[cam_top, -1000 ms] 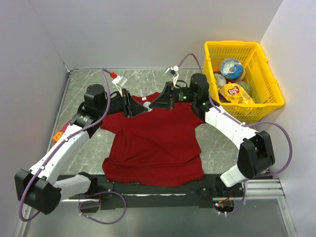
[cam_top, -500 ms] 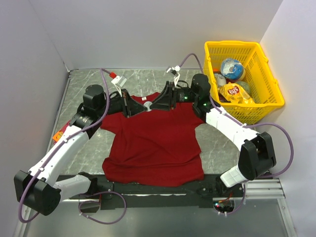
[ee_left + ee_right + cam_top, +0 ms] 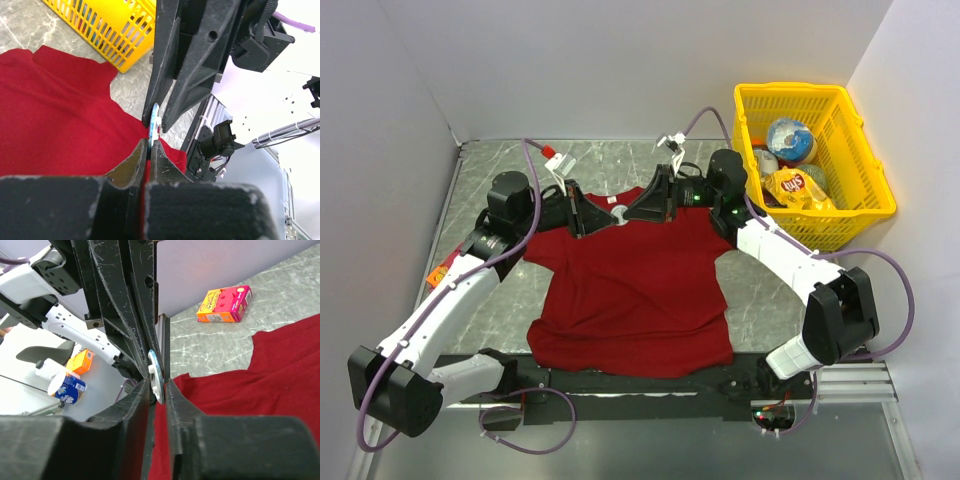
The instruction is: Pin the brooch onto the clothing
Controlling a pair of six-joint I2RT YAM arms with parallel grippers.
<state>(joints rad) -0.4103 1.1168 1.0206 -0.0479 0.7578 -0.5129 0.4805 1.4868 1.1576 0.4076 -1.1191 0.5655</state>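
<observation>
Pinning step, I judge: left gripper (image 3: 149, 146) pinches the brooch and right gripper (image 3: 158, 389) stands slightly open around it above the dark-red T-shirt (image 3: 630, 290) neckline; next, it likely needs pressing steadily into cloth.

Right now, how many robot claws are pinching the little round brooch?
1. The left gripper and the right gripper meet at the red shirt's neck, the left shut on the brooch, the right slightly open around it.

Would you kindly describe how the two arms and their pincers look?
The left arm and right arm have white links with chunky black joints and looping purple cables. The left pincer and right pincer have long, tapered, scuffed black fingers.
</observation>
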